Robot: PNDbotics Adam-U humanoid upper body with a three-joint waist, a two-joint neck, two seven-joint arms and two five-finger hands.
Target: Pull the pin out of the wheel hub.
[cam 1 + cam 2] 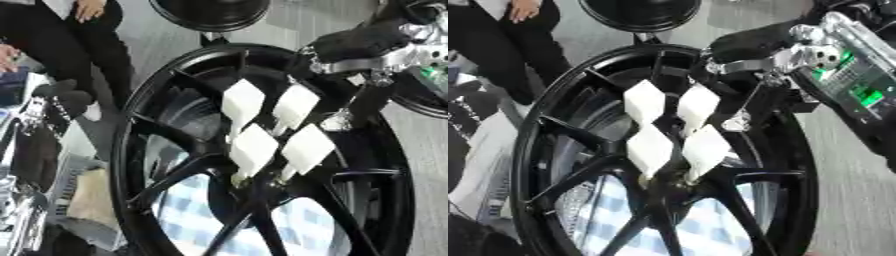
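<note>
A black spoked wheel (124,150) fills both views, standing askew. Four white pins with diamond-shaped heads stick out of its hub (255,187): upper left (242,100), upper right (295,105), lower left (254,149) and lower right (308,148). My right hand (754,42) comes in from the upper right, black with silver joints. It hangs just above and to the right of the upper right pin and holds none of them. A black and silver shape at the left edge looks like my left hand (39,130), away from the wheel.
A second black round part (210,12) lies beyond the wheel at the top. A blue and white checked cloth (188,205) shows through the lower spokes. A person in black sits at the upper left (87,50). My right forearm (859,85) crosses the wheel's right rim.
</note>
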